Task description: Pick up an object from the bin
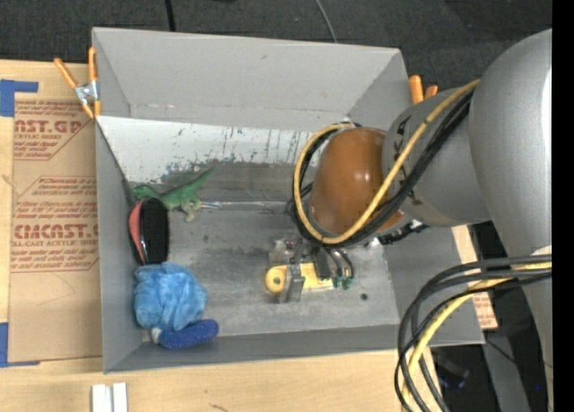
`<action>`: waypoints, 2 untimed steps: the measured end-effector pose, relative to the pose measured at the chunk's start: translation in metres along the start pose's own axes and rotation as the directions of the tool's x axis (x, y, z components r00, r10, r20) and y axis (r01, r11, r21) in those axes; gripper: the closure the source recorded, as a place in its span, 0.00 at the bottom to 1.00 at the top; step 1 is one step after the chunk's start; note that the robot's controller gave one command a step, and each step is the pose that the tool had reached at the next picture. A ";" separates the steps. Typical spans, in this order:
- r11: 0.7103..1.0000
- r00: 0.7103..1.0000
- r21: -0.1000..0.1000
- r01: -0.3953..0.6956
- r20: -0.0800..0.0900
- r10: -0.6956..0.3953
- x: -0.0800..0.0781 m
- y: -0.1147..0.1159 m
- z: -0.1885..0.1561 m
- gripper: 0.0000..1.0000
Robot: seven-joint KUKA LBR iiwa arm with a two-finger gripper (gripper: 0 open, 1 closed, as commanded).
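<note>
My gripper [309,258] hangs low over the bin floor at front centre, mostly hidden under the arm's orange cover. Right beneath it lies a small yellow object [280,280] with a round, holed end, and a yellowish-green part runs from it to the right under the gripper. I cannot tell whether the gripper is touching the object.
A green toy lizard [175,193] lies at the back left. Against the left wall rests a black and red oval object [149,230]. In the front left corner sit a blue fluffy puff [168,297] and a blue cylinder [188,337]. The arm and cables cover the bin's right side.
</note>
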State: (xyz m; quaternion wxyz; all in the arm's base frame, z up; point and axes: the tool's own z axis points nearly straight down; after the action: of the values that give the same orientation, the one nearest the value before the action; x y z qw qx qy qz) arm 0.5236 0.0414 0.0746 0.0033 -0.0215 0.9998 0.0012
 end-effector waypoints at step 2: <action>1.000 1.000 -0.001 0.027 0.002 -0.027 -0.028 -0.041 -0.067 1.00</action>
State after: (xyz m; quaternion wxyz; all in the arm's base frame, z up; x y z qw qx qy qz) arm 0.5531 0.0015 0.1413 0.0041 -0.0350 0.9994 0.0015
